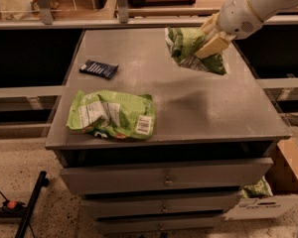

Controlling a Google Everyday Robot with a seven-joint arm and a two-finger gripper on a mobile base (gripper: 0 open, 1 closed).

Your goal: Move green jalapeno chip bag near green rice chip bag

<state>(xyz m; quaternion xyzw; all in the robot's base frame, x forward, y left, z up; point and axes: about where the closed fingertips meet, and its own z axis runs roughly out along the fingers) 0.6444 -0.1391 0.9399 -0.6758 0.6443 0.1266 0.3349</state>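
Observation:
The green jalapeno chip bag point(187, 47), small and darker green with white patches, hangs in the air above the back right of the grey table point(213, 108). My gripper point(208, 42) is opening on it, the cream fingers point(212, 46) still on its right side. The green rice chip bag point(111, 114), wide and light green with a white nutrition panel and barcode label, lies flat near the table's front left edge, well to the left of and nearer than the held bag.
A small dark blue packet point(98, 69) lies at the table's left, behind the rice bag. Drawers point(164, 180) sit under the tabletop. A cardboard box point(283, 182) stands on the floor at the right. Shelving runs behind the table.

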